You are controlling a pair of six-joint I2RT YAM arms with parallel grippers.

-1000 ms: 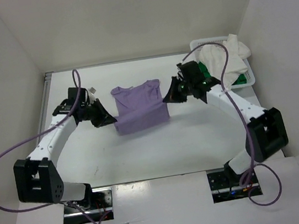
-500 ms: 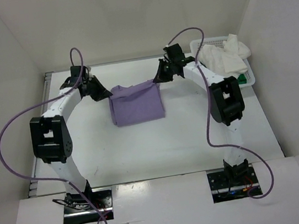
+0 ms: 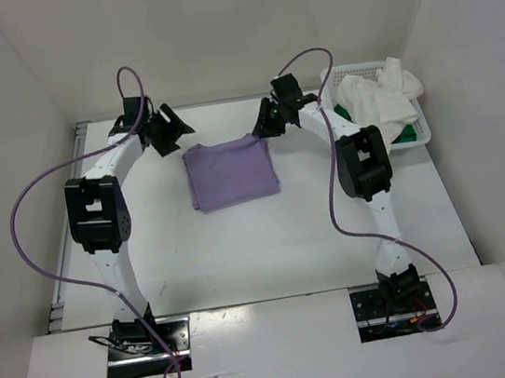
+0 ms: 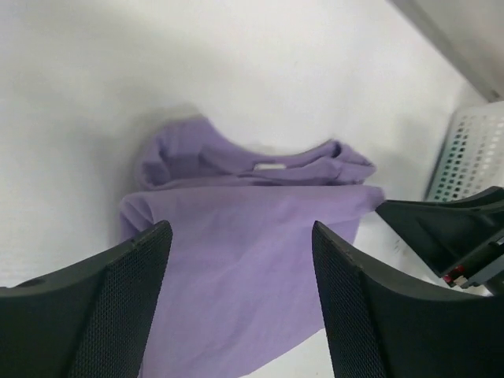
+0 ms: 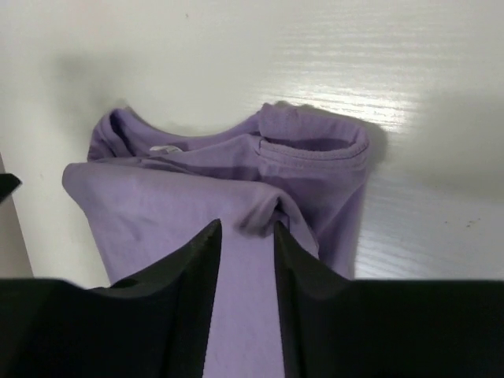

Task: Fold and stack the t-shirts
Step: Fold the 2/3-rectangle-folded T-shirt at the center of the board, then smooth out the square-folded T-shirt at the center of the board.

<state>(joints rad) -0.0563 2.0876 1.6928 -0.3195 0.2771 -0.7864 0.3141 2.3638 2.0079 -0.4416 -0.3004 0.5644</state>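
The lavender t-shirt (image 3: 230, 173) lies folded in a flat rectangle at the back middle of the table, its collar toward the back wall. My left gripper (image 3: 172, 130) hovers at its back left corner, open wide, with the purple cloth (image 4: 252, 260) lying beneath the fingers and nothing held. My right gripper (image 3: 264, 123) is at the back right corner, its jaws apart by a narrow gap (image 5: 246, 227), and a small pucker of the shirt (image 5: 189, 197) rests by its fingertips. The white t-shirt (image 3: 376, 96) is heaped in the basket, and a bit of the green t-shirt (image 3: 407, 134) shows under it.
The white perforated basket (image 3: 422, 123) stands at the back right corner, close to the right arm; its wall (image 4: 472, 150) also shows in the left wrist view. Purple cables loop above both arms. Walls close the table at back and both sides.
Both arms swung toward the back wall, carrying the shirt's edge over onto itself. Both grippers then opened and let go of the cloth, which now lies flat.
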